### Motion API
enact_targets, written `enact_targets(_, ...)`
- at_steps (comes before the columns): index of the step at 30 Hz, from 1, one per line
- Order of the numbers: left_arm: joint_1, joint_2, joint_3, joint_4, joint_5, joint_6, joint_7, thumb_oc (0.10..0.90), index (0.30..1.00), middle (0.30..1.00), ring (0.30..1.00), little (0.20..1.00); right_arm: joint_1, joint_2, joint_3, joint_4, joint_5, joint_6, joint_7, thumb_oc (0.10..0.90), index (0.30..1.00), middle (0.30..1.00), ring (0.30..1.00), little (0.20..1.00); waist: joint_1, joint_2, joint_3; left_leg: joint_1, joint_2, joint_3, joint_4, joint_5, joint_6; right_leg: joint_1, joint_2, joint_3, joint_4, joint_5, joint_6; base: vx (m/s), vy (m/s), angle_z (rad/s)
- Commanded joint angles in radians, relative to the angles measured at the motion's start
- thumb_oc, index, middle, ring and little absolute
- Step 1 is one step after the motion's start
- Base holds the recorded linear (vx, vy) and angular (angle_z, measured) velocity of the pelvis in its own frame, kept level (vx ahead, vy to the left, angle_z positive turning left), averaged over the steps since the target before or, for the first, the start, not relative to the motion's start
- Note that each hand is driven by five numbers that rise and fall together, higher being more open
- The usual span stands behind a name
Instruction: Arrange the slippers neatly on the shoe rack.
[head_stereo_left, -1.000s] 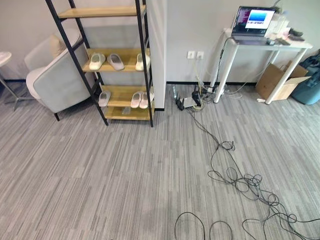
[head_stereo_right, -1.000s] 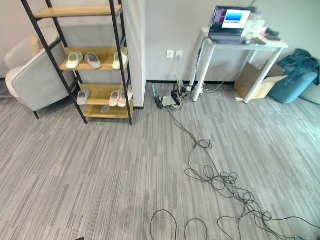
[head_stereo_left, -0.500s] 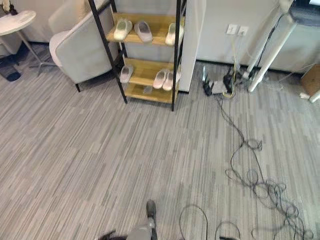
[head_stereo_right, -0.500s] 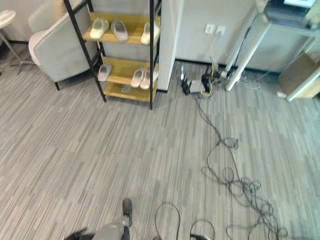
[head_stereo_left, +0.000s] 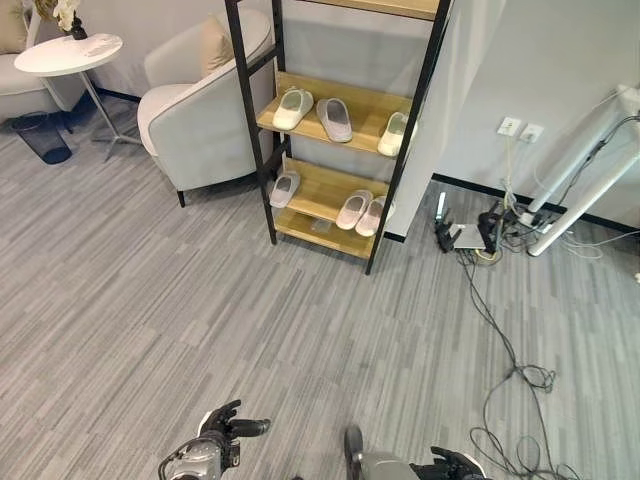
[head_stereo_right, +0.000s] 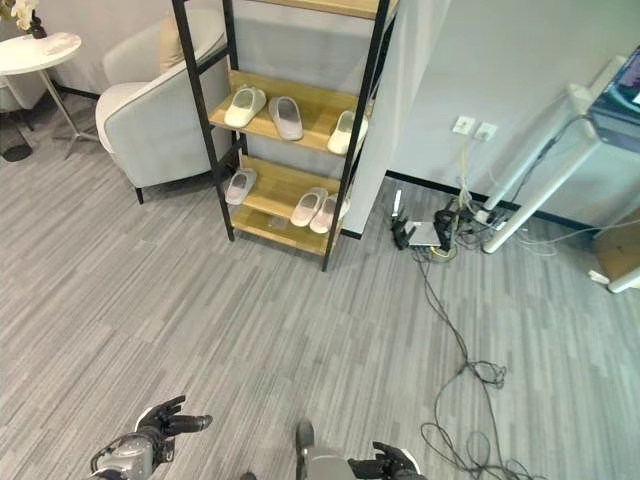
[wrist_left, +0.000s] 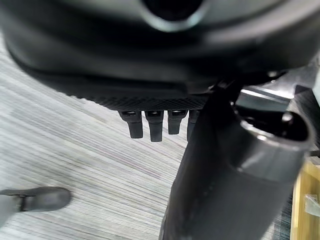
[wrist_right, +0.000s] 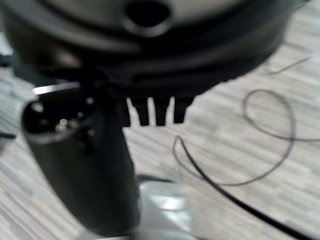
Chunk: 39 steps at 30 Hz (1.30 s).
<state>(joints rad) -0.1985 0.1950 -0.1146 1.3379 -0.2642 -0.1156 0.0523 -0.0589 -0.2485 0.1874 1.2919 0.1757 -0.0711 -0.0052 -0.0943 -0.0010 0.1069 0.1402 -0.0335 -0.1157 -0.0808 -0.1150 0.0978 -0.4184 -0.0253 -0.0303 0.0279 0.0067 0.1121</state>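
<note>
The shoe rack (head_stereo_left: 262, 140) has a black frame and wooden shelves and stands against the wall ahead. Its middle shelf holds a cream slipper (head_stereo_left: 292, 107), a grey slipper (head_stereo_left: 334, 118) and another cream slipper (head_stereo_left: 394, 133) set apart at the right. On the lower shelf lie a grey slipper (head_stereo_left: 285, 188) at the left and a pale pair (head_stereo_left: 362, 212) side by side. My left hand (head_stereo_left: 215, 445) and right hand (head_stereo_left: 450, 465) hang low over the carpet, far from the rack. Both are open and hold nothing, as the left hand (wrist_left: 150, 75) and right hand (wrist_right: 150, 75) also show up close.
A light armchair (head_stereo_left: 200, 110) stands left of the rack, with a round white side table (head_stereo_left: 70, 55) and a dark bin (head_stereo_left: 28, 135) beyond it. Right of the rack are a power strip with plugs (head_stereo_left: 470, 232), white desk legs (head_stereo_left: 585, 190) and cables (head_stereo_left: 510, 380) across the carpet.
The camera has swung left and down, so the rack now sits nearer the picture's middle and looks larger. Both hands have come into view at the bottom edge.
</note>
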Motion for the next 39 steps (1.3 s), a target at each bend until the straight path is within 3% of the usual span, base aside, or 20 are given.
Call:
enact_targets(1,0.038,0.03,-0.003,0.023,0.042,-0.025,0.005,0.8,0.9,0.9,0.9,0.9,0.028,0.005,0.013,0.053,-0.014,0.015,0.011,0.8,0.9,0.9,0.9,0.9,-0.013,0.0,-0.008,0.091,-0.027,0.052,0.035,-0.059,-0.092,0.064,0.009,-0.022,-0.02,0.082,0.055,0.43,-0.185,0.83)
enact_targets(4,0.104,0.026,0.021,0.093,0.079,-0.003,-0.019,0.8,0.9,0.9,0.9,0.9,0.052,-0.017,-0.022,0.079,-0.007,0.024,0.029,0.8,0.9,0.9,0.9,0.9,-0.008,0.003,-0.055,0.125,0.004,0.018,0.126,-0.043,-0.134,0.141,0.01,-0.008,0.028,0.1,0.01,0.5,-0.245,0.85)
enact_targets(6,0.129,0.023,0.025,0.11,0.088,0.005,-0.022,0.8,0.9,0.9,0.9,0.9,0.047,-0.03,-0.022,0.089,-0.001,0.025,0.034,0.8,0.9,0.9,0.9,0.9,0.006,0.006,-0.043,-0.001,0.017,0.054,0.388,0.094,-0.199,0.208,0.009,-0.011,0.041,0.076,-0.015,0.28,-0.169,0.57)
enact_targets(7,0.132,0.023,0.024,0.108,0.086,0.008,-0.027,0.8,0.9,0.9,0.9,0.9,0.037,-0.029,-0.02,0.084,0.007,0.023,0.035,0.8,0.9,0.9,0.9,0.9,0.016,-0.013,-0.03,-0.082,0.005,0.07,0.527,0.157,-0.21,0.235,-0.001,-0.003,0.045,0.061,-0.033,0.22,-0.202,0.34)
enact_targets(8,0.135,0.024,0.025,0.102,0.083,0.008,-0.027,0.8,0.9,0.9,0.9,0.9,0.028,-0.032,-0.016,0.08,0.012,0.023,0.035,0.8,0.9,0.9,0.9,0.9,0.025,-0.023,-0.024,-0.138,0.012,0.096,0.639,0.168,-0.203,0.257,0.003,0.004,0.049,0.04,-0.052,0.15,-0.145,0.13)
enact_targets(10,0.137,0.022,0.025,0.093,0.079,0.008,-0.026,0.8,0.9,0.9,0.9,0.9,0.024,-0.036,-0.01,0.08,0.008,0.024,0.033,0.8,0.9,0.9,0.9,0.9,0.038,-0.034,-0.019,-0.177,0.027,0.128,0.694,0.166,-0.185,0.29,0.001,0.01,0.043,0.02,-0.066,0.23,-0.133,-0.16)
enact_targets(11,0.137,0.022,0.021,0.077,0.071,0.007,-0.017,0.8,0.9,0.9,0.9,0.9,0.023,-0.041,-0.004,0.075,0.004,0.021,0.021,0.8,0.9,0.9,0.9,0.9,0.059,-0.058,-0.011,-0.26,0.068,0.202,0.744,0.151,-0.161,0.342,-0.014,0.012,0.035,-0.012,-0.083,0.27,-0.133,-0.2)
enact_targets(12,0.137,0.021,0.021,0.077,0.071,0.007,-0.017,0.8,0.9,0.9,0.9,0.9,0.023,-0.041,-0.004,0.075,0.004,0.021,0.021,0.8,0.9,0.9,0.9,0.9,0.061,-0.053,-0.009,-0.262,0.073,0.202,0.753,0.144,-0.161,0.343,-0.009,0.013,0.036,-0.012,-0.084,0.41,-0.082,-0.15)
enact_targets(13,0.135,0.019,0.019,0.068,0.063,0.003,-0.006,0.8,0.9,0.9,0.9,0.9,0.019,-0.041,-0.004,0.065,0.006,0.014,0.011,0.8,0.9,0.9,0.9,0.9,0.084,-0.065,-0.008,-0.312,0.121,0.259,0.676,0.119,-0.151,0.399,-0.016,-0.001,0.021,-0.042,-0.084,0.38,0.015,-0.11)
enact_targets(15,0.137,0.02,0.017,0.065,0.058,-0.005,0.008,0.8,0.9,0.9,0.9,0.9,0.018,-0.042,-0.004,0.06,0.004,0.012,0.005,0.8,0.9,0.9,0.9,0.9,0.094,-0.071,-0.005,-0.341,0.145,0.277,0.608,0.121,-0.156,0.427,-0.021,-0.006,0.014,-0.059,-0.081,0.37,0.061,-0.18)
enact_targets(16,0.131,0.017,0.011,0.064,0.057,-0.004,0.012,0.8,0.9,0.9,0.9,0.9,0.01,-0.036,0.003,0.057,-0.006,0.006,-0.005,0.8,0.9,0.9,0.9,0.9,0.106,-0.059,-0.004,-0.314,0.174,0.283,0.439,0.128,-0.166,0.459,-0.012,-0.019,0.003,-0.08,-0.071,0.33,0.146,-0.19)
enact_targets(18,0.133,0.01,0.004,0.067,0.062,-0.007,0.018,0.8,0.9,0.9,0.9,0.9,0.011,-0.03,0.009,0.05,-0.023,0.003,-0.01,0.8,0.9,0.9,0.9,0.9,0.117,-0.056,-0.018,-0.307,0.181,0.262,0.269,0.149,-0.186,0.492,-0.015,-0.025,-0.01,-0.097,-0.054,0.43,0.185,-0.11)
enact_targets(20,0.134,0.007,0.002,0.07,0.06,-0.007,0.019,0.8,0.9,0.9,0.9,0.9,0.012,-0.031,0.012,0.047,-0.031,0.002,-0.015,0.8,0.9,0.9,0.9,0.9,0.123,-0.053,-0.016,-0.3,0.18,0.242,0.208,0.176,-0.197,0.519,-0.016,-0.023,-0.016,-0.111,-0.048,0.28,0.12,-0.04)
enact_targets(22,0.125,-0.003,-0.002,0.078,0.054,-0.011,0.03,0.8,0.9,0.9,0.9,0.9,0.01,-0.028,0.015,0.039,-0.051,0.002,-0.027,0.8,0.9,0.9,0.9,0.9,0.139,-0.049,-0.02,-0.354,0.183,0.165,0.109,0.223,-0.22,0.572,-0.021,0.013,-0.029,-0.142,-0.033,0.45,0.229,-0.12)
enact_targets(28,0.128,-0.011,-0.002,0.092,0.084,-0.002,0.037,0.8,0.9,0.9,0.9,0.9,0.025,-0.006,-0.003,0.052,-0.067,0.011,-0.035,0.8,0.9,0.9,0.9,0.9,0.14,-0.052,-0.054,-0.338,0.16,0.178,0.086,0.246,-0.21,0.592,-0.087,0.047,0.011,-0.142,0.02,0.31,0.259,-0.52)
enact_targets(30,0.113,-0.002,-0.029,0.075,0.112,-0.008,0.042,0.8,0.9,0.9,0.9,0.9,0.032,0.014,0.0,0.038,-0.053,0.006,-0.026,0.8,0.9,0.9,0.9,0.9,0.131,-0.066,-0.056,-0.318,0.117,0.205,0.129,0.183,-0.163,0.519,-0.142,0.065,0.131,-0.056,0.057,0.26,0.294,-0.48)
enact_targets(31,0.113,-0.002,-0.029,0.075,0.112,-0.008,0.042,0.8,0.9,0.9,0.9,0.9,0.032,0.014,0.0,0.038,-0.053,0.006,-0.026,0.8,0.9,0.9,0.9,0.9,0.132,-0.067,-0.057,-0.319,0.116,0.207,0.13,0.182,-0.162,0.517,-0.143,0.067,0.133,-0.057,0.058,0.12,0.17,-0.3)
enact_targets(33,0.093,0.017,-0.065,0.034,0.148,-0.014,0.055,0.8,0.9,0.9,0.9,0.9,0.022,0.022,0.013,0.013,-0.05,0.002,-0.023,0.8,0.9,0.9,0.9,0.9,0.118,-0.057,-0.047,-0.276,0.088,0.236,0.138,0.137,-0.132,0.437,-0.187,0.037,0.245,0.066,0.067,0.17,0.233,-0.51)
enact_targets(35,0.081,0.027,-0.08,0.031,0.163,-0.013,0.064,0.8,0.9,0.9,0.9,0.9,0.016,0.022,0.014,0.002,-0.038,-0.002,-0.023,0.8,0.9,0.9,0.9,0.9,0.099,-0.035,-0.044,-0.238,0.076,0.234,0.129,0.118,-0.118,0.375,-0.155,0.042,0.288,0.068,0.046,0.23,0.267,-0.28)
enact_targets(39,0.069,0.038,-0.081,0.027,0.162,-0.014,0.054,0.8,0.9,0.9,0.9,0.9,-0.01,0.023,0.049,-0.004,-0.047,-0.007,-0.022,0.8,0.9,0.9,0.9,0.9,0.063,-0.018,-0.036,-0.175,0.039,0.227,0.125,0.08,-0.103,0.326,-0.062,0.021,0.212,-0.046,0.024,0.23,0.155,0.33)
